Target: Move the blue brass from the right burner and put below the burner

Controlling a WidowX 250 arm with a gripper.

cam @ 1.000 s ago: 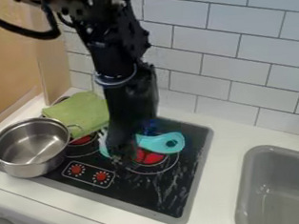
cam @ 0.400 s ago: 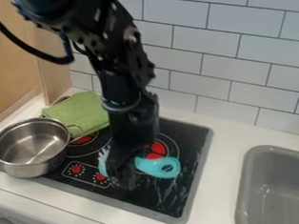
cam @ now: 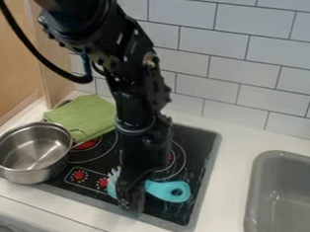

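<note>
My pincer (cam: 132,205) hangs down over the near part of the black stove top (cam: 157,212), gripping the blue brush (cam: 167,190) by its middle — the handle, with a hole near its end, sticks out to the right in the view, and the pale bristles show on the left. I have the brush below the right burner (cam: 178,161), between it and the stove's near edge; whether it touches the glass, I cannot tell. The bristle end is just beside the right one of two red-centred dials (cam: 79,175). My arm (cam: 138,96) comes in from the top and hides part of that burner. To the left, a steel pot (cam: 33,151) sits over the stove's left side, and a green cloth (cam: 84,117) lies behind it, across the stove's back left corner. The grey sink (cam: 254,196) is well apart, over on the right — set into the white counter (cam: 222,203).
</note>
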